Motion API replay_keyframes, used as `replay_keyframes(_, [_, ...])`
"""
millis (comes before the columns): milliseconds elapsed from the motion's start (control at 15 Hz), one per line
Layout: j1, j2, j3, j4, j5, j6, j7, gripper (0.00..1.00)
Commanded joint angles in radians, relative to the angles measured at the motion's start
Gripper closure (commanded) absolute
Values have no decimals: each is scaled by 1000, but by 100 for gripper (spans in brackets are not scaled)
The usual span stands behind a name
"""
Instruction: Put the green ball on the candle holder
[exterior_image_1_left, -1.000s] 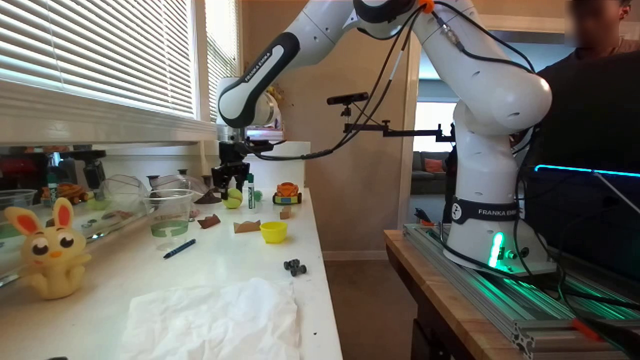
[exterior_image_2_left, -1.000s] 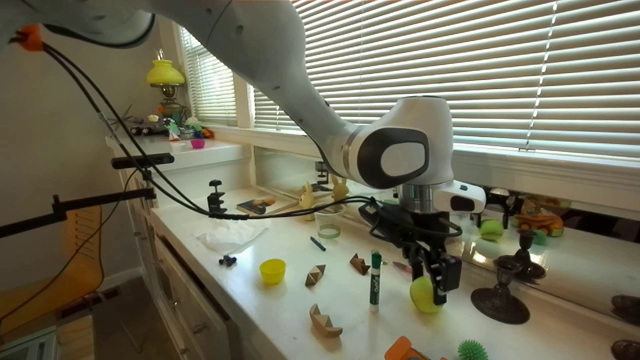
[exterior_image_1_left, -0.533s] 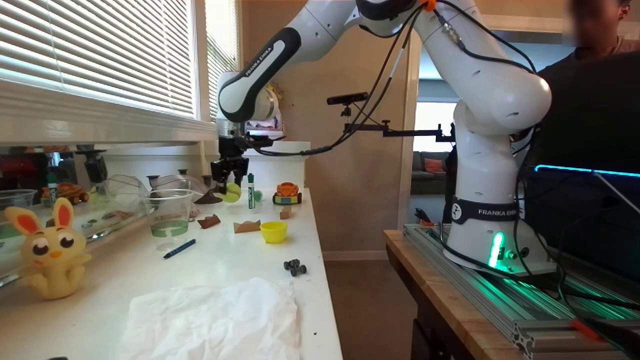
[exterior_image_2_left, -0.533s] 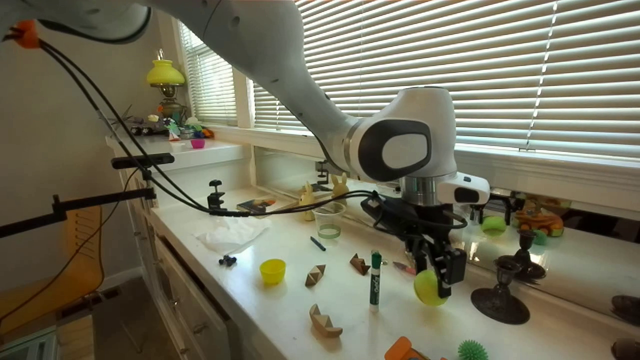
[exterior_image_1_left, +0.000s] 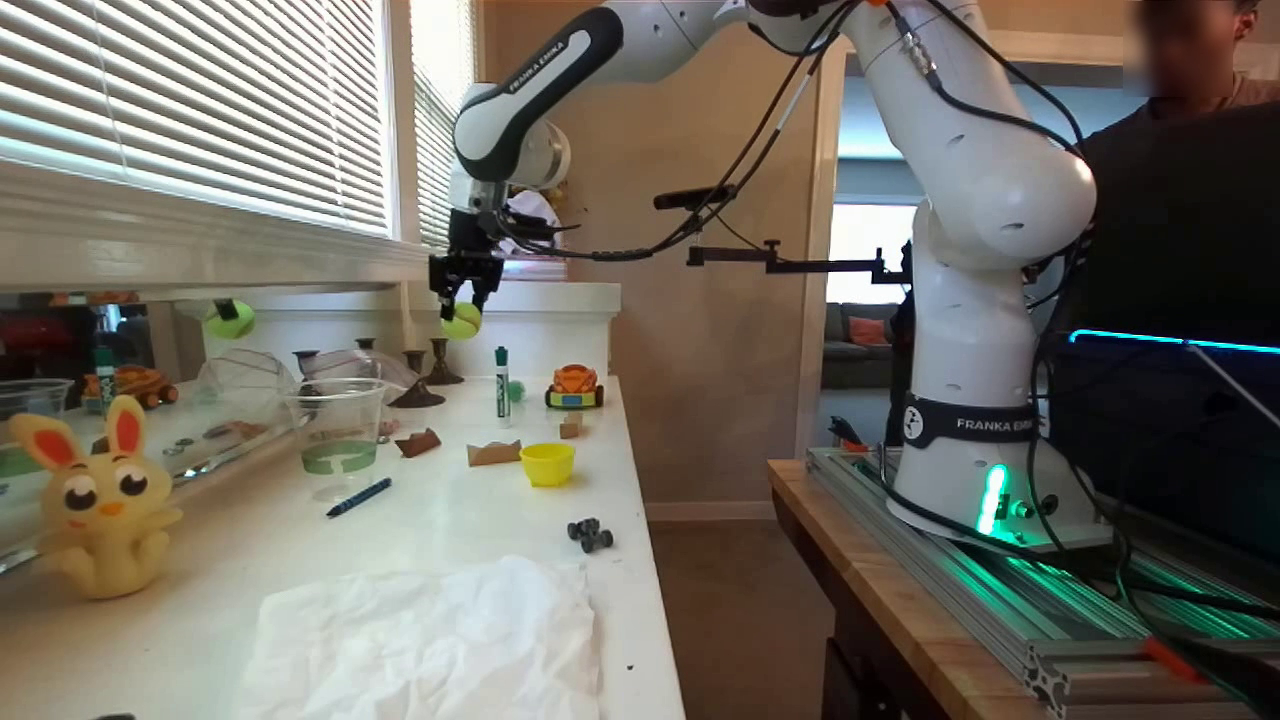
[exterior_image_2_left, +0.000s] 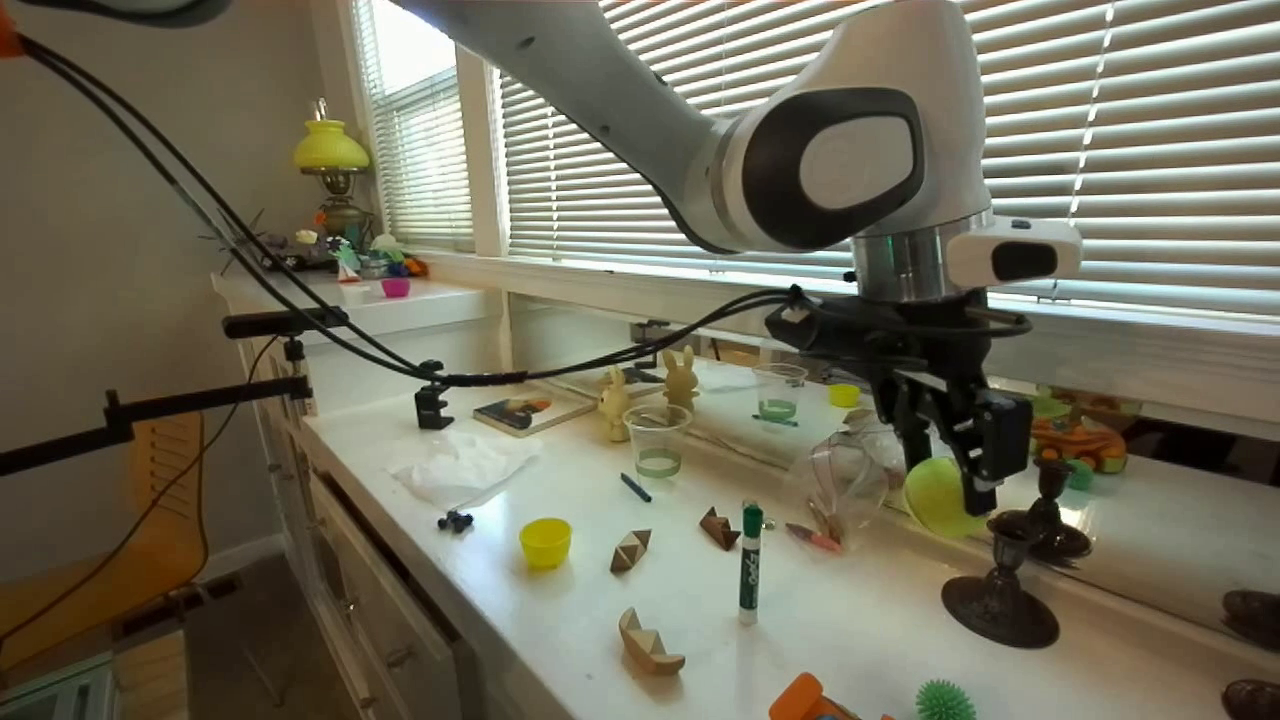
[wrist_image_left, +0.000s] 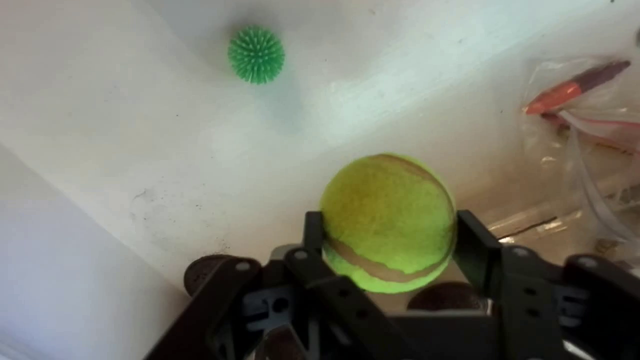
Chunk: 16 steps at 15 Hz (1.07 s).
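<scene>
The green ball (exterior_image_1_left: 461, 322), a yellow-green tennis ball, is between the fingers of my gripper (exterior_image_2_left: 950, 486), which is shut on it and holds it above the table. Ball (wrist_image_left: 387, 220) and gripper (wrist_image_left: 390, 231) also fill the middle of the wrist view. A dark metal candle holder (exterior_image_2_left: 1000, 605) with a wide round base and narrow cup stands upright by the mirror. In that exterior view the ball (exterior_image_2_left: 938, 500) is just left of and slightly above its cup. A second dark holder (exterior_image_1_left: 440, 368) stands farther along. In the wrist view a dark base (wrist_image_left: 445, 296) is partly hidden behind the gripper.
A green marker (exterior_image_2_left: 749, 565) stands upright near the holder. A spiky green ball (wrist_image_left: 256, 54) and an orange toy truck (exterior_image_1_left: 574, 387) lie nearby. A mirror (exterior_image_2_left: 1150, 540) runs behind the holders. A plastic bag (exterior_image_2_left: 845, 480), wooden pieces and a yellow cup (exterior_image_2_left: 545, 543) are on the table.
The gripper has lifted the ball off the table, well up from its earlier height, and carried it toward the mirror and the candle holder. The other objects have not moved.
</scene>
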Motion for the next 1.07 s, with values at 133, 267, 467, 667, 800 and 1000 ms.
replay_keyframes(133, [-22, 33, 6, 75, 61, 0, -11, 59])
replay_keyframes(267, [-23, 46, 8, 94, 76, 6, -6, 59])
replay_keyframes(467, [-27, 73, 10, 126, 94, 16, -2, 59])
replay_keyframes(667, [-32, 111, 13, 160, 113, 33, 7, 59])
replay_keyframes(800, [-33, 129, 14, 179, 119, 37, 11, 59])
replay_keyframes(1000, [-38, 164, 21, 216, 134, 48, 13, 59])
